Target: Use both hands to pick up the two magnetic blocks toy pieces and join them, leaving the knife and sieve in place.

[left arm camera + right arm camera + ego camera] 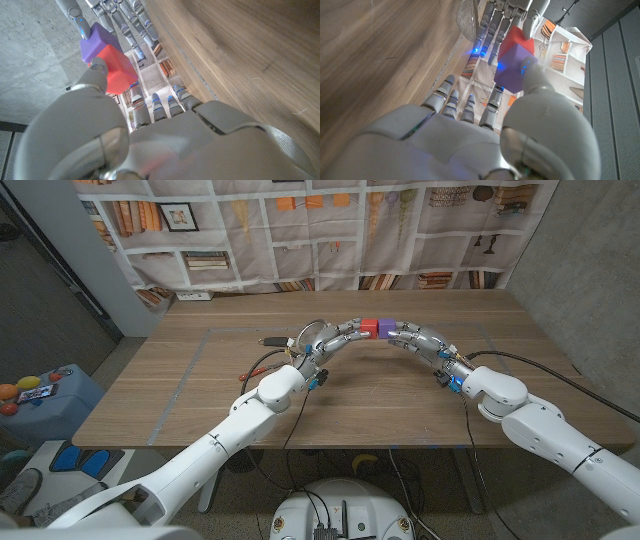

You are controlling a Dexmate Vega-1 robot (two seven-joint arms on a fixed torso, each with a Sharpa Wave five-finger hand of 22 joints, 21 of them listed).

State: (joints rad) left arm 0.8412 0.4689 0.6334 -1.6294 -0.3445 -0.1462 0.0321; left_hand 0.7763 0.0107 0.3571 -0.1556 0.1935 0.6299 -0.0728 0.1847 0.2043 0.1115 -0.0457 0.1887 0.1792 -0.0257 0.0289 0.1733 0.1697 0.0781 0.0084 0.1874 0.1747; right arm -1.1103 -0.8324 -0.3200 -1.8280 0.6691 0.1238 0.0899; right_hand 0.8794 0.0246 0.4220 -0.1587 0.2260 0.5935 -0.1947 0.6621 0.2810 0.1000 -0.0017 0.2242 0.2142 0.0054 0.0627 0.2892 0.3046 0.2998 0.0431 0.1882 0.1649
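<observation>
Both hands (pixel 337 338) (pixel 415 340) press red block (pixel 369 328) against purple block (pixel 387 328).

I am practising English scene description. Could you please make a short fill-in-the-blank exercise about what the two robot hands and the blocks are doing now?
1. The left hand holds the ____ block.
2. The purple block is held by the ____ hand.
3. The two blocks are ____ each other, lifted above the wooden table.
4. The sieve lies on the table beside the ____ hand.

Missing words: red; right; touching; left
</observation>
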